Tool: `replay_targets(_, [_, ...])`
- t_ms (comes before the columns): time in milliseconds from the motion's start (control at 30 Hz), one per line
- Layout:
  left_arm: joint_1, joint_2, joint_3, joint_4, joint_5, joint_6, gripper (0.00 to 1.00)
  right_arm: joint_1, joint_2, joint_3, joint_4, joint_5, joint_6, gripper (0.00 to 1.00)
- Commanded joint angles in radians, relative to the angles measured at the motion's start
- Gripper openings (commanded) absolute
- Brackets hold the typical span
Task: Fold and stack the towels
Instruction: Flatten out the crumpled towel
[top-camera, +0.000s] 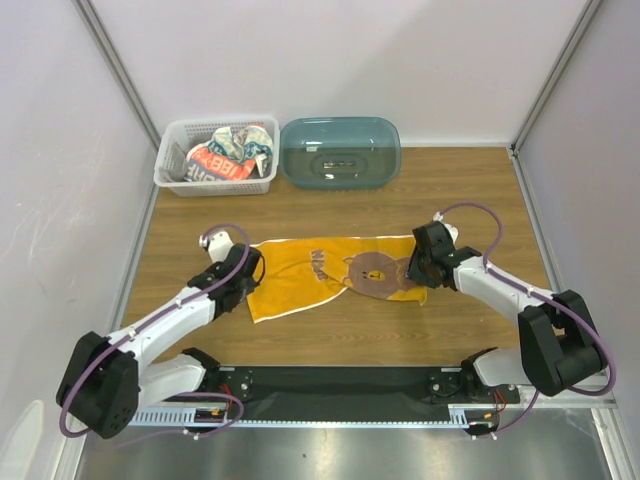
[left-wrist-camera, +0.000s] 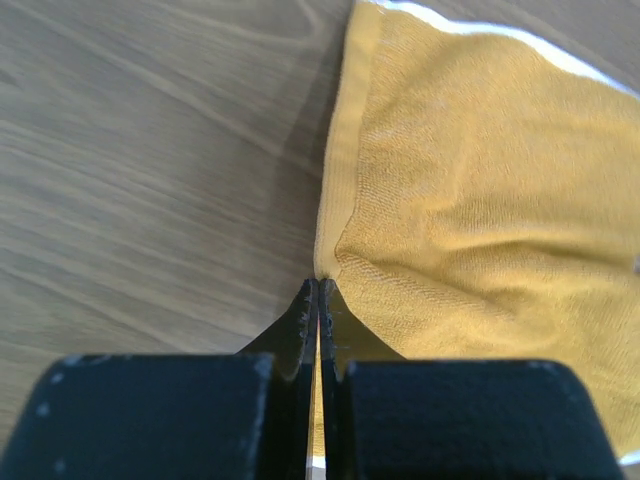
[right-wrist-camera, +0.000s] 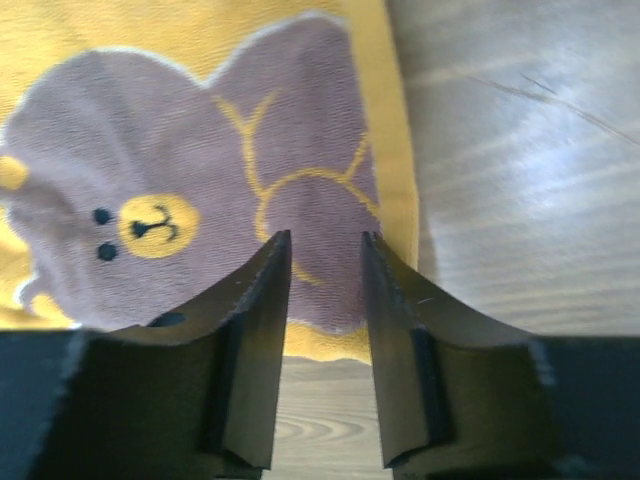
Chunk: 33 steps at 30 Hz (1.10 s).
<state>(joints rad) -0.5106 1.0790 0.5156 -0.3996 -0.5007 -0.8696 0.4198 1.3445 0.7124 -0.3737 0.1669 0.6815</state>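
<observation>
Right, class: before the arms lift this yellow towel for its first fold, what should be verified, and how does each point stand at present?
1. Left end effector shut on the yellow towel at its left edge: ok.
2. Right end effector gripping the towel's right edge: not ok; its jaws stand open over the bear print.
3. Right end effector touching the cloth: cannot tell.
4. Yellow towel lying apart from the basket and the tub: ok.
5. Printed towel out of the way, inside the basket: ok.
</observation>
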Motion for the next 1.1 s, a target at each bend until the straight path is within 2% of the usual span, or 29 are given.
replay_targets(0, [0.032, 0.035, 0.08, -0.039, -0.076, 0.064, 0.0, -0.018, -0.022, 0.019, -0.068, 0.057, 0.004, 0.41])
replay_targets(33, [0.034, 0.05, 0.086, -0.03, -0.064, 0.072, 0.0, -0.026, -0.024, 0.021, -0.07, 0.046, 0.0, 0.44])
replay_targets(67, [0.035, 0.083, 0.099, -0.024, -0.056, 0.078, 0.01, -0.039, -0.027, 0.022, -0.073, 0.039, -0.006, 0.52])
replay_targets(167, [0.037, 0.133, 0.127, -0.007, -0.024, 0.106, 0.05, -0.058, -0.038, 0.038, -0.086, 0.022, -0.022, 0.64])
replay_targets(233, [0.037, 0.137, 0.141, -0.01, -0.013, 0.121, 0.11, -0.059, -0.05, 0.05, -0.105, 0.026, -0.026, 0.66])
replay_targets(267, [0.037, 0.134, 0.15, -0.013, 0.007, 0.13, 0.27, -0.061, -0.06, 0.052, -0.108, 0.028, -0.03, 0.67])
replay_targets(333, [0.034, 0.095, 0.159, -0.028, 0.02, 0.147, 0.53, -0.064, -0.065, 0.05, -0.113, 0.013, -0.031, 0.68])
replay_targets(367, [0.035, 0.078, 0.165, -0.037, 0.028, 0.146, 0.77, -0.065, -0.067, 0.045, -0.114, 0.003, -0.03, 0.68])
replay_targets(400, [0.035, 0.028, 0.169, -0.042, 0.043, 0.153, 0.8, -0.065, -0.068, 0.044, -0.114, -0.006, -0.022, 0.68])
replay_targets(567, [-0.009, -0.115, 0.158, -0.013, 0.148, 0.21, 0.83, -0.065, -0.082, -0.001, -0.107, -0.052, 0.003, 0.65])
replay_targets(633, [-0.064, -0.158, 0.126, 0.065, 0.253, 0.264, 0.83, -0.065, -0.091, -0.022, -0.108, -0.055, 0.018, 0.63])
replay_targets(700, [-0.14, -0.163, 0.107, 0.123, 0.293, 0.282, 0.83, -0.065, -0.105, -0.039, -0.106, -0.056, 0.027, 0.61])
replay_targets(800, [-0.259, -0.127, 0.083, 0.183, 0.294, 0.322, 0.78, -0.065, -0.128, -0.065, -0.085, -0.066, 0.044, 0.49])
replay_targets(867, [-0.333, -0.076, 0.07, 0.246, 0.284, 0.362, 0.76, -0.065, -0.151, -0.073, -0.067, -0.07, 0.046, 0.37])
replay_targets(933, [-0.371, -0.03, 0.073, 0.297, 0.269, 0.392, 0.73, -0.065, -0.162, -0.065, -0.062, -0.073, 0.047, 0.24])
replay_targets(1067, [-0.437, 0.134, 0.116, 0.347, 0.251, 0.452, 0.65, -0.067, -0.173, -0.039, -0.06, -0.076, 0.038, 0.07])
